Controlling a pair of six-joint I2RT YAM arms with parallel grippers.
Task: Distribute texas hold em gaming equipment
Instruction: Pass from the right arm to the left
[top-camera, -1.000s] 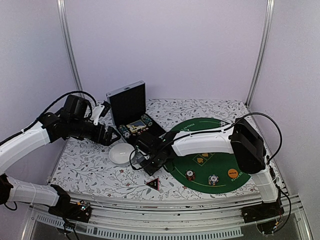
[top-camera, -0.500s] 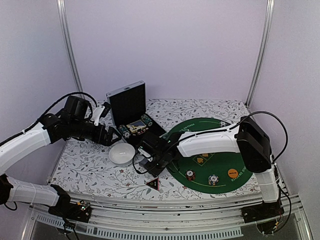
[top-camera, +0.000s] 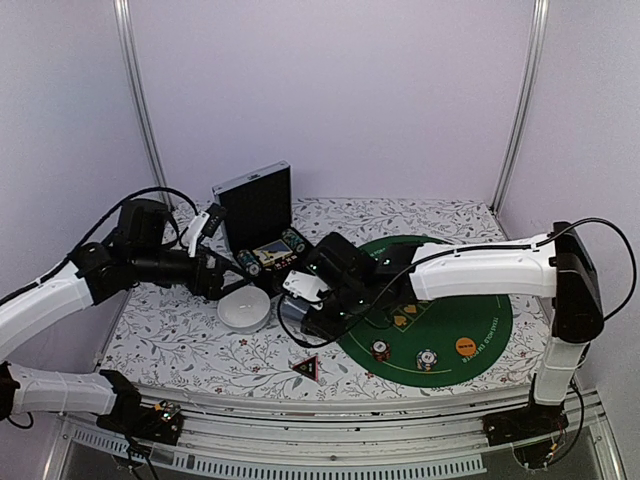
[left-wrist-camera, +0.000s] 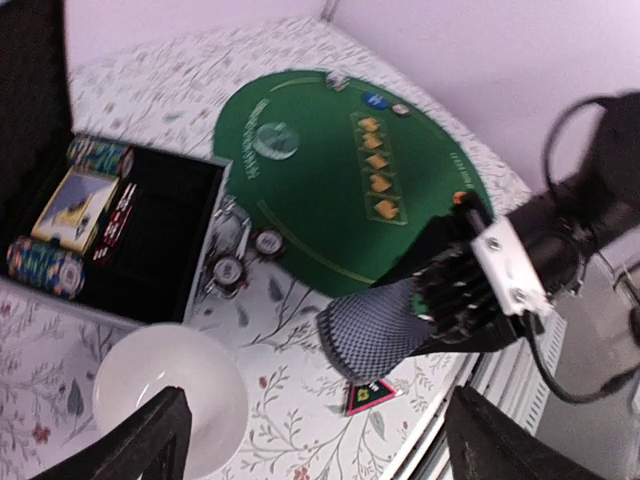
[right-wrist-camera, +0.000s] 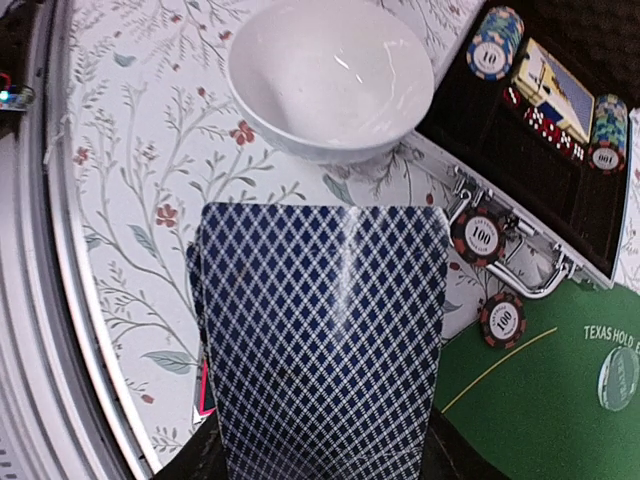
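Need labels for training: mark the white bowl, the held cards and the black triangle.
white bowl (right-wrist-camera: 330, 75), right wrist view, inner wall
held cards (right-wrist-camera: 320, 340), right wrist view, patterned back
black triangle (top-camera: 306, 368), top view, its centre

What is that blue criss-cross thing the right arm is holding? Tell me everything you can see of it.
Playing cards, at least two, backs showing: a dark blue lattice on white, rounded corners, a glossy sheen. One card's edge peeks out beside the front one. The right gripper pinches one short end, holding them above the floral table, close to the white bowl.
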